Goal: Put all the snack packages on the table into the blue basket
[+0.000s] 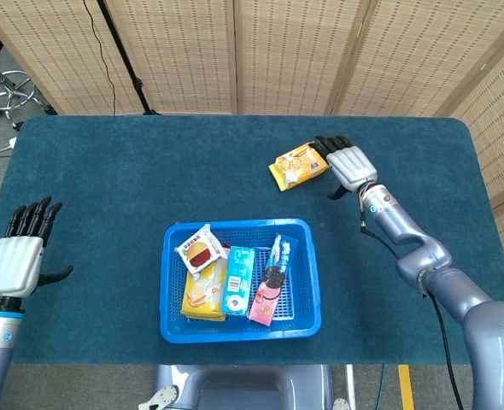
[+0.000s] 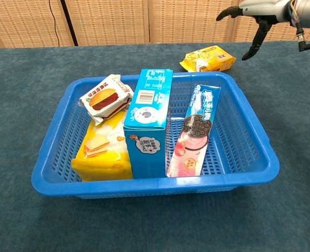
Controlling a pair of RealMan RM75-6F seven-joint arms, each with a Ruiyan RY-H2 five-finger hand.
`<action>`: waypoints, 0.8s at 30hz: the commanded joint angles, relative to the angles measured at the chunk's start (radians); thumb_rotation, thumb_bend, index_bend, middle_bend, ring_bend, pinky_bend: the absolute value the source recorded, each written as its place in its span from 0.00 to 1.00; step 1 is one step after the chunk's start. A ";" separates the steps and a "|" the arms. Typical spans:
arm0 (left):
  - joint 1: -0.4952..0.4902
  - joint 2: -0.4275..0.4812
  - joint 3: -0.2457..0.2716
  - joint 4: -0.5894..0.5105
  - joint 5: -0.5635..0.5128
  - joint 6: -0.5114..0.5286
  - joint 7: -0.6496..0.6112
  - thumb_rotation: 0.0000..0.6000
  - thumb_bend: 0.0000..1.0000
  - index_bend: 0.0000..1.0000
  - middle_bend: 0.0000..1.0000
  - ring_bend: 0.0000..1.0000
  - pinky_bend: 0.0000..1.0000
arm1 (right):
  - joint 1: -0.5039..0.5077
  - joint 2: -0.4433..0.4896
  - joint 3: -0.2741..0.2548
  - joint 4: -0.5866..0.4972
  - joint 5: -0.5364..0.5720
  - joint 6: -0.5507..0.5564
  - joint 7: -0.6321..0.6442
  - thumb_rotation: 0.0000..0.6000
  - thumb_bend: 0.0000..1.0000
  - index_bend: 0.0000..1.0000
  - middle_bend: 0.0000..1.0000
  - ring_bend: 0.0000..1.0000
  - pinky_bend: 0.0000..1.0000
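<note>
A yellow snack package [image 1: 299, 165] [image 2: 207, 59] lies flat on the blue tablecloth, beyond the basket's far right corner. My right hand [image 1: 346, 162] [image 2: 255, 16] hovers just right of it and above it, fingers spread and holding nothing. The blue basket [image 1: 235, 225] [image 2: 155, 184] sits at the front centre. It holds a burger pack [image 1: 201, 249] [image 2: 105, 98], a yellow cracker pack [image 1: 202, 295] [image 2: 103, 152], a blue box [image 1: 237, 280] [image 2: 148, 126] and a pink cookie box [image 1: 271, 286] [image 2: 196, 134]. My left hand [image 1: 21, 252] stays at the table's left edge, empty with fingers extended.
The table [image 1: 107, 171] is covered in dark blue cloth, with bare cloth all around the basket. Wicker screens stand behind the far edge. A stool [image 1: 8, 90] stands on the floor at the far left.
</note>
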 commanded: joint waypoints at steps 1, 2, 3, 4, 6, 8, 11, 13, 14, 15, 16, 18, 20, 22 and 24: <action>0.005 -0.004 -0.005 0.002 0.003 0.005 0.004 1.00 0.00 0.00 0.00 0.00 0.00 | 0.059 -0.099 -0.037 0.138 -0.017 -0.054 0.081 1.00 0.00 0.00 0.00 0.00 0.00; 0.007 -0.004 -0.007 0.003 0.004 0.006 0.006 1.00 0.00 0.00 0.00 0.00 0.00 | 0.066 -0.113 -0.043 0.159 -0.018 -0.065 0.094 1.00 0.00 0.00 0.00 0.00 0.00; 0.008 -0.006 -0.008 0.004 0.007 0.008 0.010 1.00 0.00 0.00 0.00 0.00 0.00 | 0.075 -0.134 -0.051 0.190 -0.020 -0.078 0.111 1.00 0.00 0.00 0.00 0.00 0.00; 0.010 -0.008 -0.010 0.005 0.009 0.009 0.013 1.00 0.00 0.00 0.00 0.00 0.00 | 0.085 -0.155 -0.059 0.220 -0.022 -0.091 0.128 1.00 0.00 0.00 0.00 0.00 0.00; 0.012 -0.012 -0.012 0.005 0.009 0.009 0.018 1.00 0.00 0.00 0.00 0.00 0.00 | 0.102 -0.188 -0.068 0.266 -0.024 -0.112 0.155 1.00 0.00 0.00 0.00 0.00 0.00; 0.013 -0.015 -0.014 0.007 0.009 0.008 0.022 1.00 0.00 0.00 0.00 0.00 0.00 | 0.117 -0.213 -0.073 0.298 -0.024 -0.123 0.176 1.00 0.00 0.00 0.00 0.00 0.00; 0.016 -0.023 -0.020 0.015 0.006 0.006 0.033 1.00 0.00 0.00 0.00 0.00 0.00 | 0.153 -0.261 -0.085 0.369 -0.026 -0.154 0.216 1.00 0.00 0.00 0.00 0.00 0.01; 0.017 -0.028 -0.024 0.023 -0.005 -0.001 0.042 1.00 0.00 0.00 0.00 0.00 0.00 | 0.189 -0.296 -0.086 0.413 -0.017 -0.213 0.242 1.00 0.00 0.00 0.00 0.00 0.01; 0.017 -0.030 -0.026 0.025 -0.009 -0.003 0.044 1.00 0.00 0.00 0.00 0.00 0.00 | 0.200 -0.310 -0.088 0.435 -0.014 -0.237 0.245 1.00 0.00 0.00 0.00 0.00 0.01; 0.018 -0.032 -0.028 0.026 -0.011 -0.004 0.046 1.00 0.00 0.00 0.00 0.00 0.00 | 0.207 -0.321 -0.090 0.451 -0.013 -0.254 0.248 1.00 0.00 0.00 0.00 0.00 0.01; 0.019 -0.034 -0.030 0.029 -0.013 -0.005 0.048 1.00 0.00 0.00 0.00 0.00 0.00 | 0.213 -0.331 -0.094 0.466 -0.011 -0.274 0.252 1.00 0.00 0.00 0.00 0.00 0.01; 0.021 -0.036 -0.034 0.030 -0.017 -0.005 0.050 1.00 0.00 0.00 0.00 0.00 0.00 | 0.221 -0.343 -0.098 0.484 -0.008 -0.302 0.257 1.00 0.00 0.00 0.00 0.00 0.01; 0.022 -0.039 -0.037 0.033 -0.018 -0.006 0.054 1.00 0.00 0.00 0.00 0.00 0.00 | 0.226 -0.353 -0.105 0.497 -0.007 -0.328 0.258 1.00 0.00 0.00 0.00 0.00 0.01; 0.023 -0.042 -0.039 0.037 -0.018 -0.008 0.056 1.00 0.00 0.00 0.00 0.00 0.00 | 0.228 -0.361 -0.111 0.505 -0.008 -0.334 0.256 1.00 0.00 0.00 0.00 0.00 0.01; 0.022 -0.045 -0.042 0.039 -0.018 -0.014 0.056 1.00 0.00 0.00 0.00 0.00 0.00 | 0.231 -0.378 -0.112 0.524 -0.004 -0.326 0.246 1.00 0.00 0.00 0.00 0.00 0.04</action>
